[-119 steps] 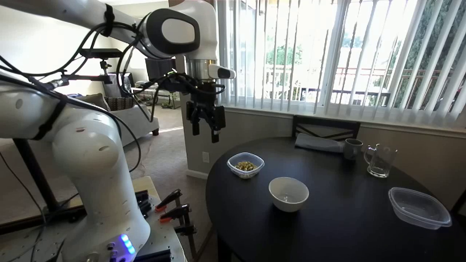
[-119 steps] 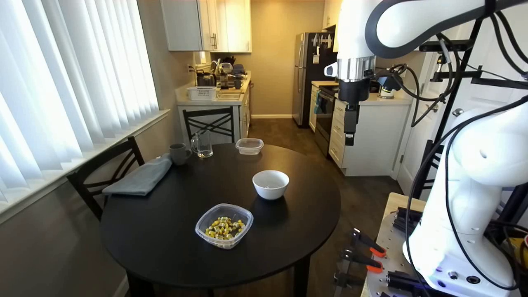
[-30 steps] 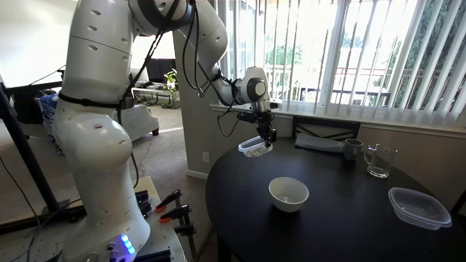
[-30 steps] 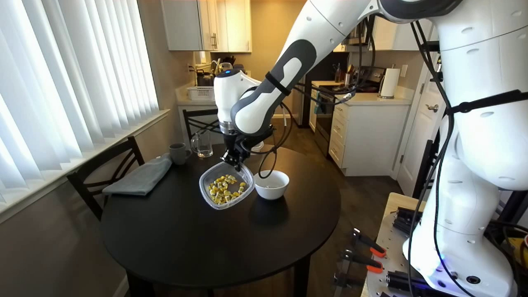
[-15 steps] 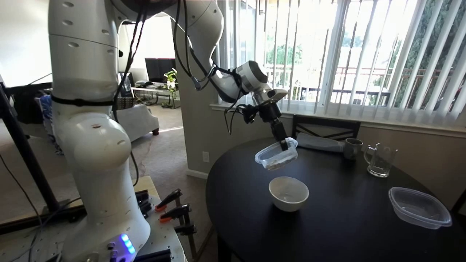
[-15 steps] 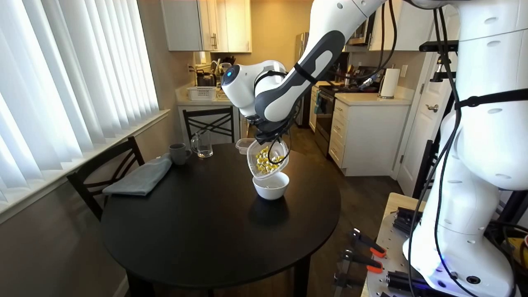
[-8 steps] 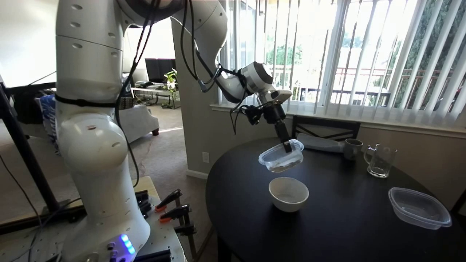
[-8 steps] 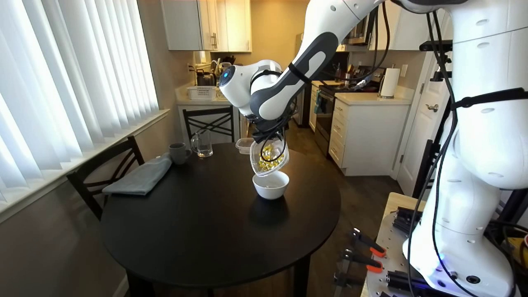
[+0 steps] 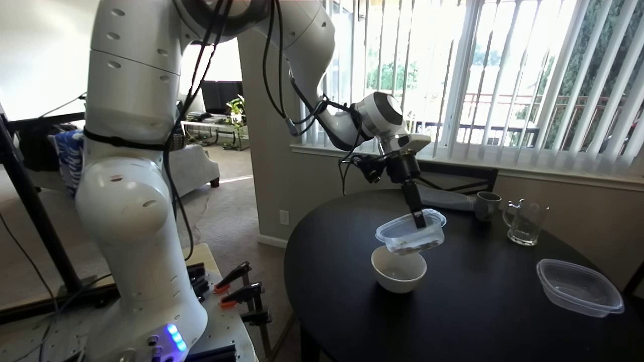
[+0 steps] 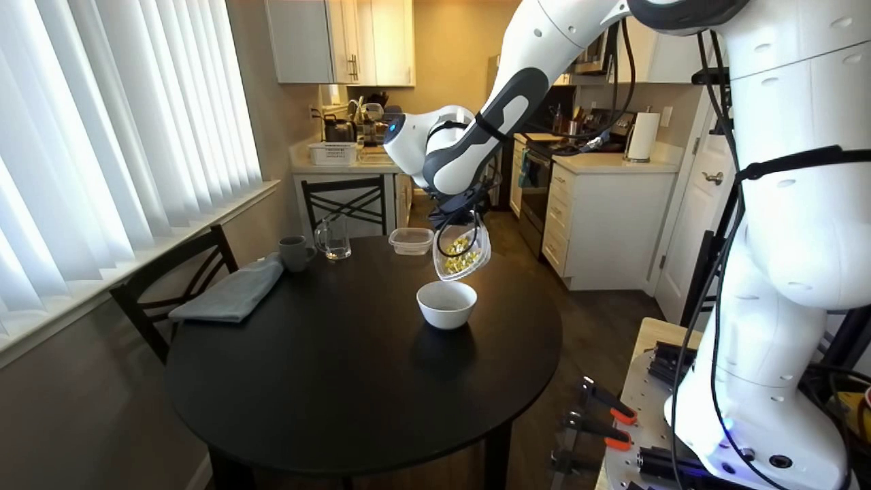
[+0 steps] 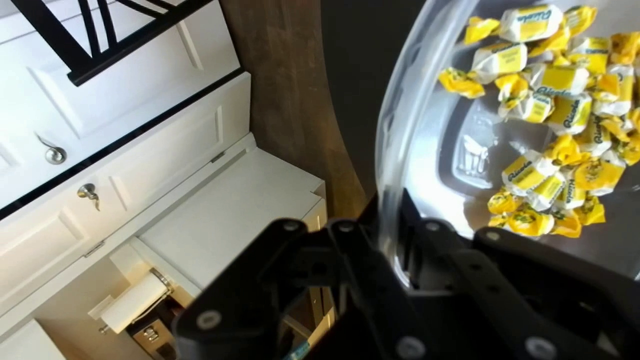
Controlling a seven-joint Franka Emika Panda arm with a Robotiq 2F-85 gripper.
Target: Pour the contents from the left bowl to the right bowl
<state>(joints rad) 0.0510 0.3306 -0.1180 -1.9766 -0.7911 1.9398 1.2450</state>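
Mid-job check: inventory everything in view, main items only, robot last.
white bowl: one, white, on table
clear bowl: one, clear, tilted near white bowl
candies: many, yellow and white, in clear bowl
container: one, clear, on table
glass: one, clear, beside mug
mug: one, grey, near cloth
cloth: one, grey-blue, on table
table: one, black, by blinds
blinds: many slats, white, alongside table
chairs: at least two, black, around table
cabinets: several, white, beyond table
paper roll: one, white, on counter
sofa: one, grey, across room
clamps: at least two, black and orange, by stand
hand: one, black, gripping clear bowl's rim
arm: one, white, reaching over table
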